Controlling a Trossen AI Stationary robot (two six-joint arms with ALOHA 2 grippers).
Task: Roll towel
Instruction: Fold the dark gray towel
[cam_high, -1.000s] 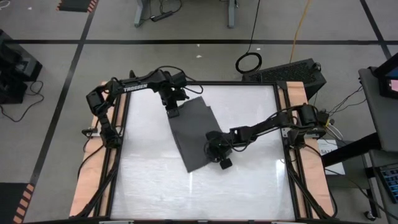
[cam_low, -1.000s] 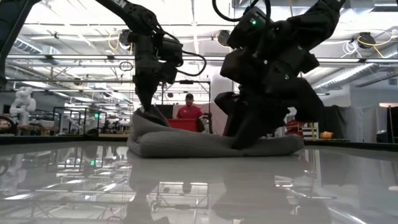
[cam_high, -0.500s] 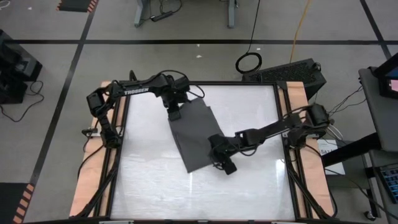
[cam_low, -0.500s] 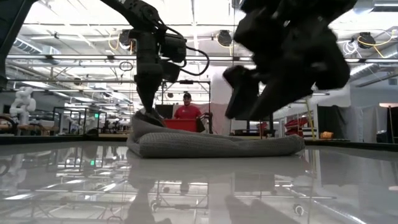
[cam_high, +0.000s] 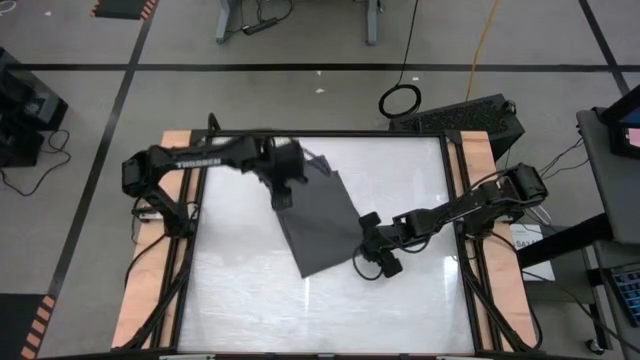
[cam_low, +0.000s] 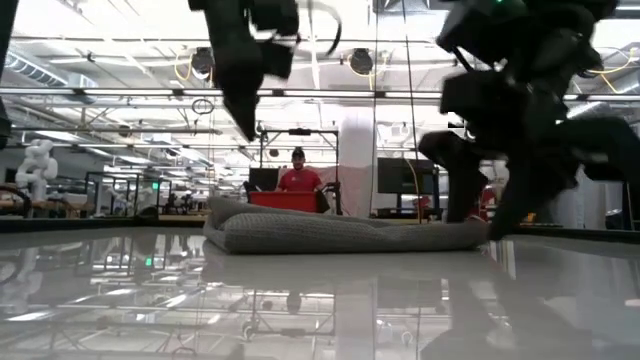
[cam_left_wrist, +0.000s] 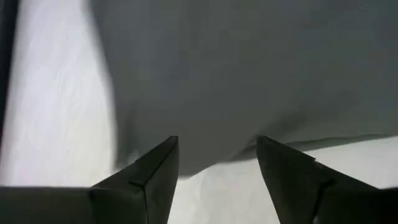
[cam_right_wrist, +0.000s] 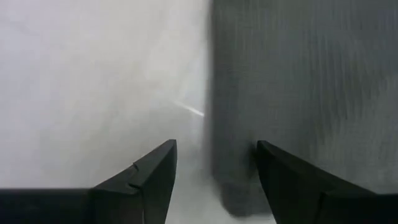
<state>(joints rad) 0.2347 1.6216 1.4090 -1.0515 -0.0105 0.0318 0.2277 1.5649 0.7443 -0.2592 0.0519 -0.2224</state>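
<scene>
The dark grey towel (cam_high: 318, 225) lies on the white table (cam_high: 400, 170) as a flat, slanted rectangle; in the low view the towel (cam_low: 340, 232) is a thick, low band. My left gripper (cam_high: 283, 198) hangs open above the towel's far left corner, and in the low view my left gripper (cam_low: 247, 125) is well clear of the cloth. My right gripper (cam_high: 385, 265) stands open just right of the towel's near right end, low over the table. In the right wrist view the towel's edge (cam_right_wrist: 214, 124) runs between the open fingers.
A black frame (cam_high: 455, 200) and wooden side boards (cam_high: 140, 300) border the table. Bare white table lies near and right of the towel. In the low view a person in red (cam_low: 298, 175) shows far behind the table.
Both grippers have let go of the towel. My left gripper has risen clear of the far left corner, which has sunk back onto the cloth. My right gripper has opened and drawn off the towel's near end toward the table's right edge.
</scene>
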